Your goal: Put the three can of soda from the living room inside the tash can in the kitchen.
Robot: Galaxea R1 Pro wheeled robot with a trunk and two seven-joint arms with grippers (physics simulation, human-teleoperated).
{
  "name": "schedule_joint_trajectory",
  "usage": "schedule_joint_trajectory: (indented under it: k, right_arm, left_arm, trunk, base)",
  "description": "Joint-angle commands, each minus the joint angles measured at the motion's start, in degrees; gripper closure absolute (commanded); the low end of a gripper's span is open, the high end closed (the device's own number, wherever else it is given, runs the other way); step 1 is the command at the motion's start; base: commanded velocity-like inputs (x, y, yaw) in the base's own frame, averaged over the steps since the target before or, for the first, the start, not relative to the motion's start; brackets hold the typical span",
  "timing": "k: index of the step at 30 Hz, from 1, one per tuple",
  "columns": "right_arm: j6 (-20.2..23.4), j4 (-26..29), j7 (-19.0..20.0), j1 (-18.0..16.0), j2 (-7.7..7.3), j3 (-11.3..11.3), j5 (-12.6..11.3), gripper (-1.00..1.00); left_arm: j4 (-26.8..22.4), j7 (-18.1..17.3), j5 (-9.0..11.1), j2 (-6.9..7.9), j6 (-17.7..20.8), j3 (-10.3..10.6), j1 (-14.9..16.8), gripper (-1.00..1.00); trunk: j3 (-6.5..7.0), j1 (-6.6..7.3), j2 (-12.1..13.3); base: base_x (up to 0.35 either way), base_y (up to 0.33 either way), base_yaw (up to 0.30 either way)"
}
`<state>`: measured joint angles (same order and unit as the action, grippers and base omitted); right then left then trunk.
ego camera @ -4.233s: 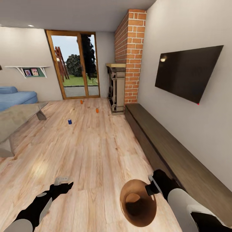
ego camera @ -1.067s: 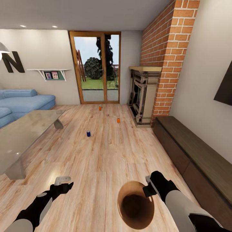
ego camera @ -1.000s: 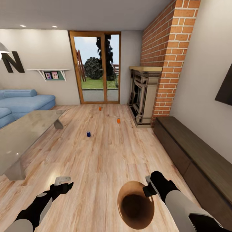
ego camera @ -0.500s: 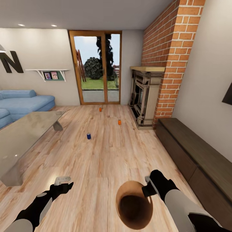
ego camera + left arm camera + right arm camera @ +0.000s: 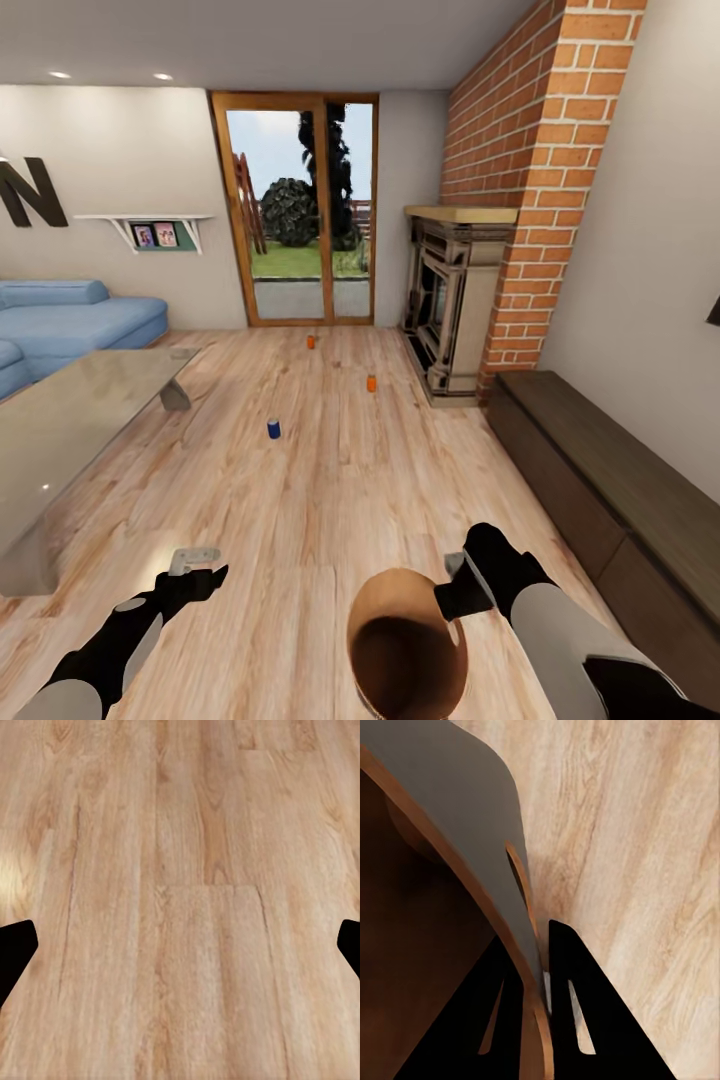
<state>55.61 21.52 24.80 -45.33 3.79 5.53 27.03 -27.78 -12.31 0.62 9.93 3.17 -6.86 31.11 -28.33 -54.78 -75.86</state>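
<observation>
The bin [image 5: 405,650] is cut off at the lower edge of the head view, so its base is hidden; only the brown inside and part of the rim show. In the right wrist view the grey wall [image 5: 457,832] and the slot handle [image 5: 520,881] are plain, but the rest of the bin runs out of frame.

The right pincer [image 5: 452,590] is clenched on the bin's rim, one finger [image 5: 499,1020] inside the wall and the other outside, just by the slot. The right arm [image 5: 560,630] reaches forward from low right, holding the bin above the floor [image 5: 330,480].

The left pincer [image 5: 195,560] is released and grasps nothing; its two dark fingertips [image 5: 15,952] stand wide apart at the edges of the left wrist view, over bare planks. The left arm [image 5: 110,640] stretches forward, level with the right.

Three cans stand upright on the floor, well ahead and well apart from one another: the blue can [image 5: 273,429] nearest, near the glass table [image 5: 70,420]; an orange can [image 5: 371,383] by the fireplace [image 5: 450,300]; a second orange can [image 5: 311,342] near the glass doors [image 5: 295,210]. Their tops are too small to make out. The sofa [image 5: 70,320] is cut off at the left.
</observation>
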Motion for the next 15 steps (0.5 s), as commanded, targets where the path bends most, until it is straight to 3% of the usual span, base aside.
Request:
schedule_joint_trajectory:
  k: [1, 15]
  right_arm:
    - [0.27, -0.01, 0.28, -0.01, 0.01, 0.21, -1.59, 1.00]
    - [-0.05, 0.01, 0.39, 0.00, 0.16, 0.01, -1.63, 1.00]
  left_arm:
    - [0.00, 0.00, 0.00, 0.00, 0.00, 0.00, 0.00, -1.00]
    - [0.00, -0.08, -0.01, 0.00, 0.04, 0.00, 0.00, -1.00]
  trunk:
    - [0.00, 0.00, 0.00]
    - [0.00, 0.00, 0.00]
  base:
    - [0.216, 0.053, 0.000]
    - [0.274, 0.115, 0.000]
